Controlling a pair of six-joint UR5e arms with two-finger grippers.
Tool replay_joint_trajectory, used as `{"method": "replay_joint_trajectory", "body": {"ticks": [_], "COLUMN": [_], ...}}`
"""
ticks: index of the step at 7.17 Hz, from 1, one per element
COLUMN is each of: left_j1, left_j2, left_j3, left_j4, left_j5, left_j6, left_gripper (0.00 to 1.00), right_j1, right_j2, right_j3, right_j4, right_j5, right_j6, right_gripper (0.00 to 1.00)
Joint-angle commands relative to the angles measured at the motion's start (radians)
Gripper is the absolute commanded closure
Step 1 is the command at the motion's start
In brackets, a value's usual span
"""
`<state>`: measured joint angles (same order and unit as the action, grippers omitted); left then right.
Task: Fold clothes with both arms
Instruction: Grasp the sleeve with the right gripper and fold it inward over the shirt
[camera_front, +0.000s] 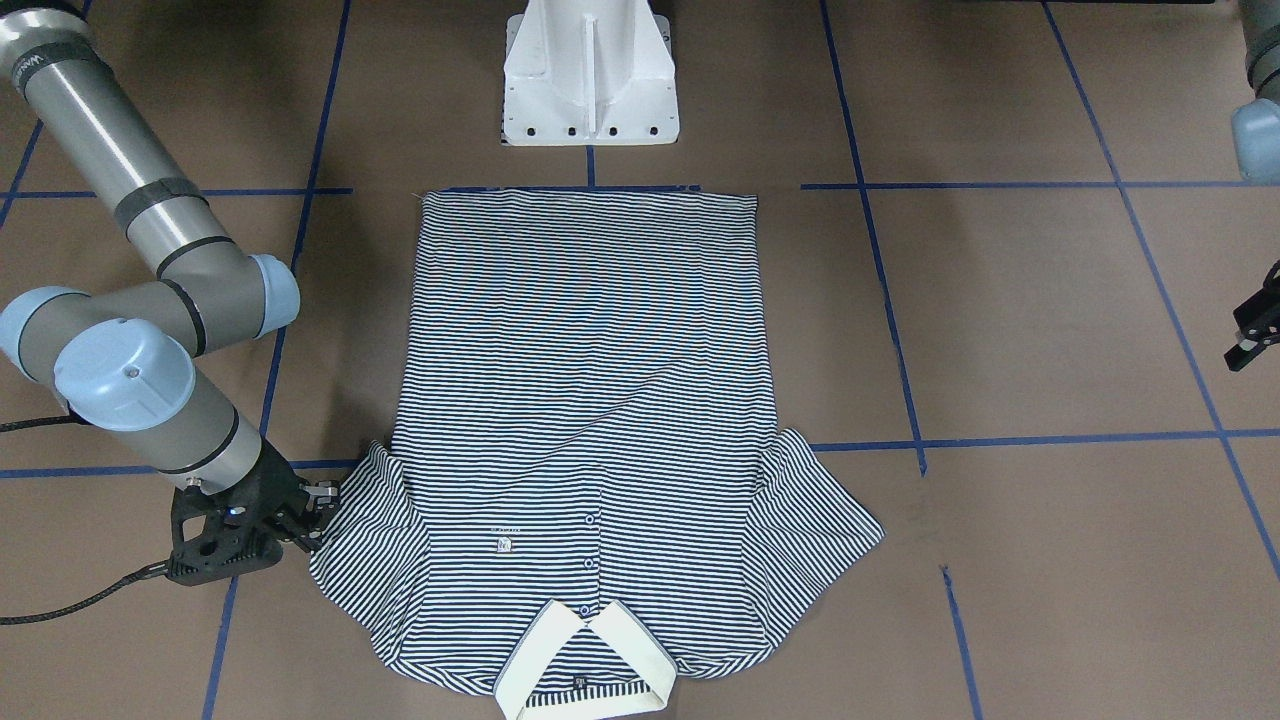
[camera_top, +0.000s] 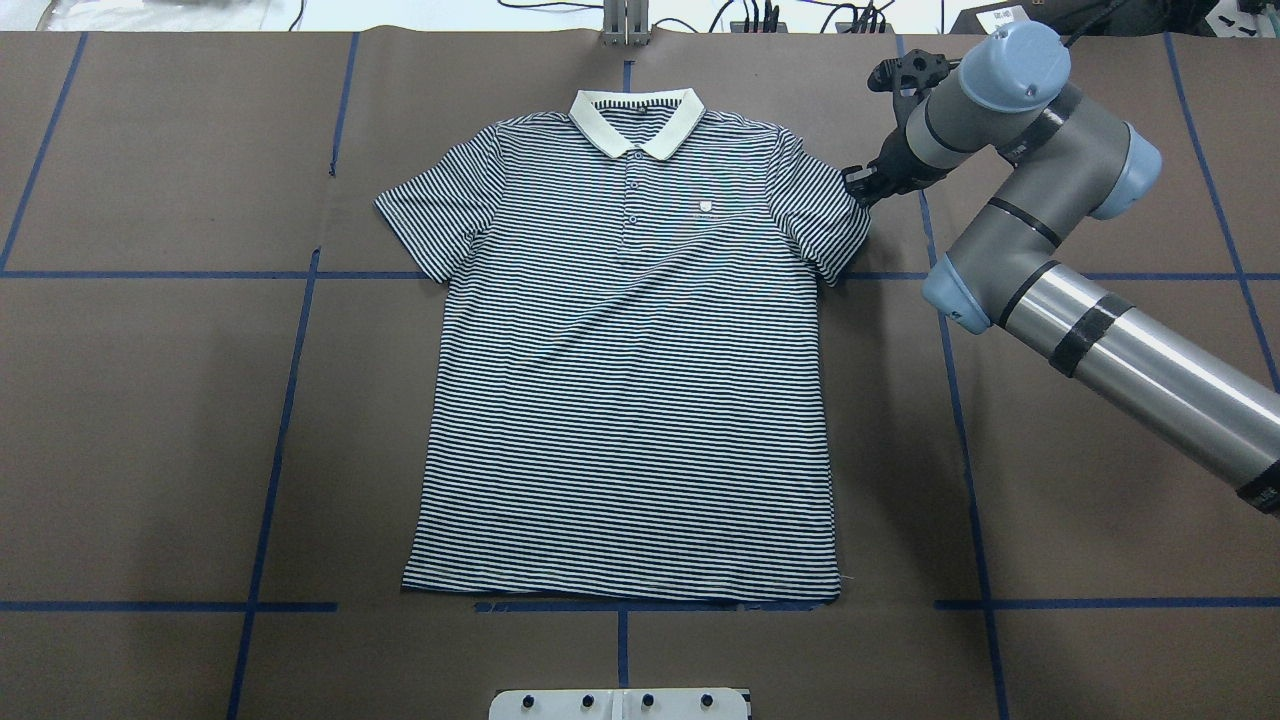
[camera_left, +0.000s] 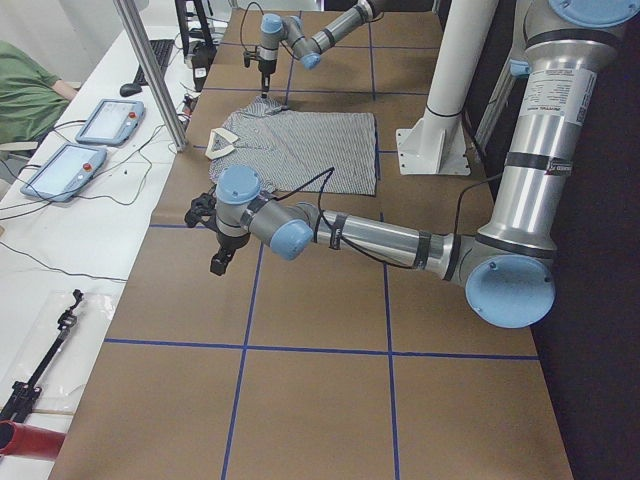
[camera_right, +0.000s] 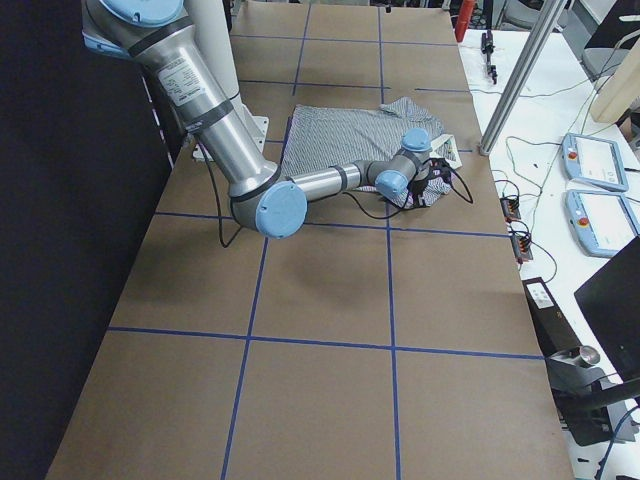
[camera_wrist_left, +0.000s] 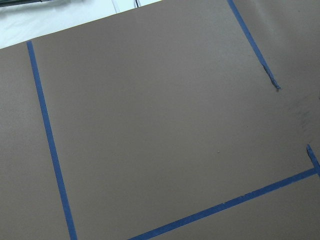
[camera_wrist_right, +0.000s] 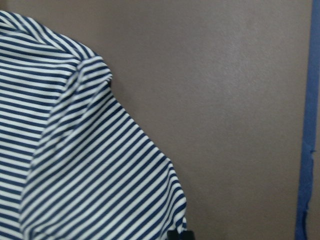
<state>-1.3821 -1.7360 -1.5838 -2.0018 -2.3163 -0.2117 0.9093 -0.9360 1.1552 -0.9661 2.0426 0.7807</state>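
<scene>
On the far left, the grey jointed left arm with light-blue joint caps (camera_left: 380, 240) stretched out over the brown paper-covered table (camera_top: 150, 430). Its black two-finger left gripper (camera_left: 218, 265) hung above bare paper crossed by blue tape lines (camera_top: 275, 470), well apart from the garment. Its wrist camera saw only paper and tape, and I cannot tell how its jaws stood.

In the middle lay the short-sleeved polo shirt with thin navy-and-white stripes (camera_top: 630, 400). It was spread flat and face up, with both sleeves out. Its plain cream-white collar (camera_top: 685, 120) pointed away from the robot, and its hem lay just in front of the white pedestal base (camera_top: 620, 703). The small buttons (camera_top: 633, 187) and the small chest logo (camera_top: 706, 206) were showing.

To the right, the black two-finger right gripper (camera_top: 858, 185) sat low at the outer edge of the shirt's own left sleeve (camera_top: 820, 215). A dark fingertip showed at the sleeve hem in the wrist view. It seemed to be touching the cloth, with the jaws closed on it. The grey right arm (camera_top: 1100, 320) ran back from there toward the view's lower right corner.
</scene>
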Motion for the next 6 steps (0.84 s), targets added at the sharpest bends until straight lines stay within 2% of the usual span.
{"method": "replay_joint_trajectory", "body": {"ticks": [1,3,5,6], "left_j1": [0.000,0.000,0.000,0.000], "left_j2": [0.001,0.006,0.006,0.006], "left_j3": [0.001,0.002,0.001,-0.001], "left_j4": [0.000,0.000,0.000,0.000], "left_j5": [0.000,0.000,0.000,0.000], "left_j6": [0.002,0.006,0.003,0.000], "left_gripper": [0.00,0.00,0.00,0.00], "right_j1": [-0.006,-0.062,-0.102,-0.105], "right_j2": [0.020,0.115,0.238,0.264], "right_j3": [0.064,0.014,-0.116,-0.156], "right_j4": [0.001,-0.005,-0.003,-0.003], "right_j5": [0.042,0.041,-0.024,-0.050], "right_j6": [0.005,0.017,0.025,0.026], "right_gripper": [1.00,1.00,1.00,1.00]}}
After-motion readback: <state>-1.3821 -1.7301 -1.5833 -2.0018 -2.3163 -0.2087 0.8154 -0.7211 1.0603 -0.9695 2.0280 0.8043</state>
